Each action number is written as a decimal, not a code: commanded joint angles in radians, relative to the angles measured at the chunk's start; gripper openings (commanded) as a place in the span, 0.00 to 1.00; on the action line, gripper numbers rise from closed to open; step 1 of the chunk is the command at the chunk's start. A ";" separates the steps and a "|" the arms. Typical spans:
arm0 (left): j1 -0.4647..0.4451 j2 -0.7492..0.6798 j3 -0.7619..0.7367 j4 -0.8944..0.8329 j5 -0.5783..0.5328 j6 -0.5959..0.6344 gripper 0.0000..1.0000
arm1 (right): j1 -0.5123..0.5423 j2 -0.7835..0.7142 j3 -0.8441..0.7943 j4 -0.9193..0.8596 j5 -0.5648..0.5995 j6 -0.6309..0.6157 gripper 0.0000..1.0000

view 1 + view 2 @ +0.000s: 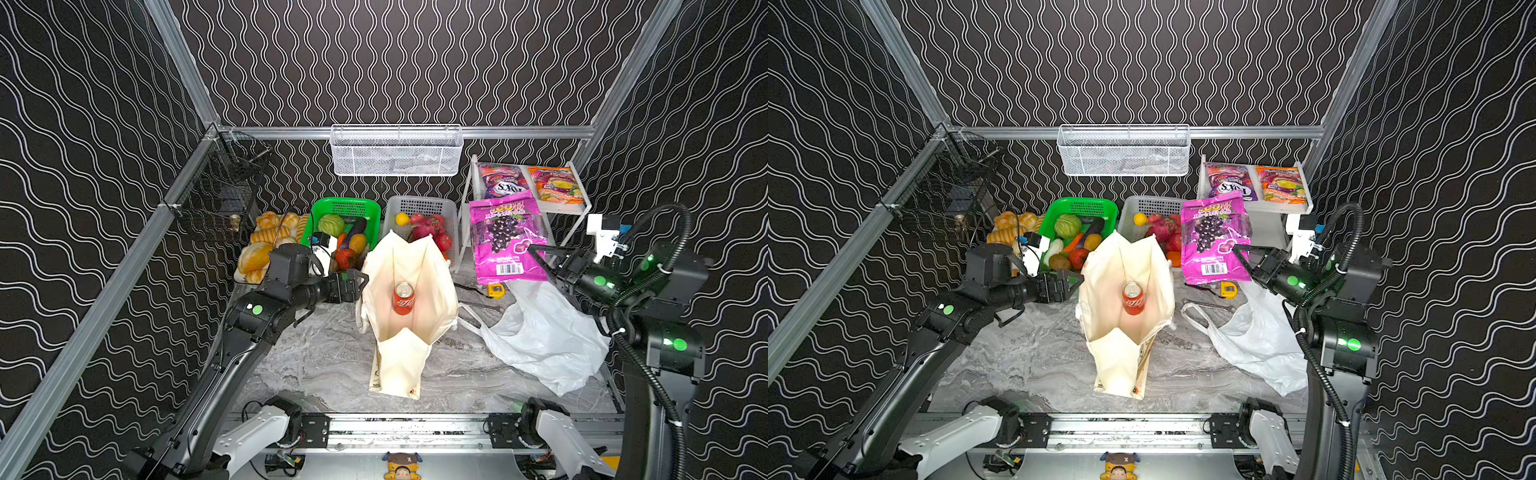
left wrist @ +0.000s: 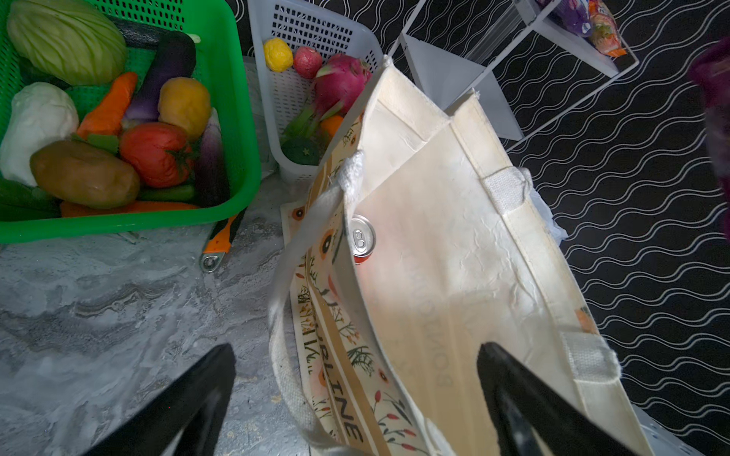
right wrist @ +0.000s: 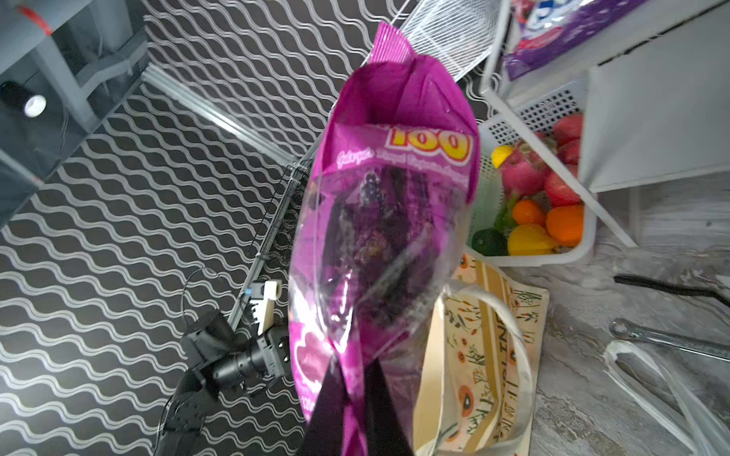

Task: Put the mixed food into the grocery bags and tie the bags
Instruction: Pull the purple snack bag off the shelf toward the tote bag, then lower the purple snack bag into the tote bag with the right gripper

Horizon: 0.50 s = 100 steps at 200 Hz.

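At the far left, golden bread rolls point(image 1: 262, 245) lie beside a green basket point(image 1: 365, 205) of latticed plastic heaped with toy vegetables, among them one ribbed cabbage point(image 2: 67, 39), one glossy red tomato point(image 2: 156, 154) and one matte brown potato point(image 2: 83, 173). The left gripper point(image 1: 359, 282) hovers close against the left side of the tote point(image 1: 409, 266), its two black fingers spread wide and holding nothing; whether it touches the cloth cannot be told. The tote, cream canvas with a printed side panel, stands upright in the middle of the grey marbled table point(image 1: 324, 357) with its mouth open upward. Inside it one red can point(image 1: 403, 297) stands on end, long axis vertical, silver top up. Behind the tote is a white basket point(image 1: 419, 205) of toy fruit. To the right, the right gripper point(image 1: 536, 251) is pressed together on the lower right edge of a shiny purple packet point(image 1: 505, 237) held in the air. In both top views its long axis runs front to back, barcode end nearest the front. A white rack point(image 1: 582, 208) behind holds a second purple packet point(image 1: 500, 180) and one orange packet point(image 1: 555, 185). One thin, crinkled white plastic bag point(image 1: 540, 332) lies slumped on the table below the right gripper.
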 commanded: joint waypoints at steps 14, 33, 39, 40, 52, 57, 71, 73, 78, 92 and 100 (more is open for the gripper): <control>0.001 0.001 -0.008 0.044 0.048 -0.006 0.97 | 0.103 0.044 0.103 -0.164 0.001 -0.104 0.00; 0.001 0.002 -0.014 0.054 0.056 -0.010 0.97 | 0.250 0.065 0.115 -0.178 0.101 -0.098 0.00; 0.001 0.003 -0.015 0.054 0.057 -0.011 0.96 | 0.300 0.071 0.115 -0.174 0.135 -0.089 0.00; 0.001 0.003 -0.015 0.055 0.057 -0.011 0.96 | 0.308 0.073 0.115 -0.173 0.140 -0.088 0.00; 0.001 0.004 -0.016 0.054 0.058 -0.011 0.95 | 0.386 0.089 0.119 -0.162 0.189 -0.076 0.00; 0.002 0.004 -0.015 0.053 0.060 -0.011 0.94 | 0.415 0.096 0.121 -0.160 0.201 -0.071 0.00; 0.001 0.002 -0.022 0.056 0.068 -0.017 0.93 | 0.486 0.127 0.140 -0.172 0.243 -0.071 0.00; 0.001 0.001 -0.024 0.057 0.068 -0.018 0.93 | 0.496 0.131 0.145 -0.176 0.251 -0.072 0.00; 0.001 -0.001 -0.027 0.056 0.068 -0.020 0.93 | 0.518 0.142 0.156 -0.188 0.275 -0.075 0.00; 0.002 -0.008 -0.037 0.062 0.072 -0.026 0.91 | 0.583 0.171 0.183 -0.225 0.365 -0.082 0.00; 0.000 -0.015 -0.044 0.068 0.076 -0.028 0.90 | 0.611 0.183 0.189 -0.237 0.400 -0.080 0.00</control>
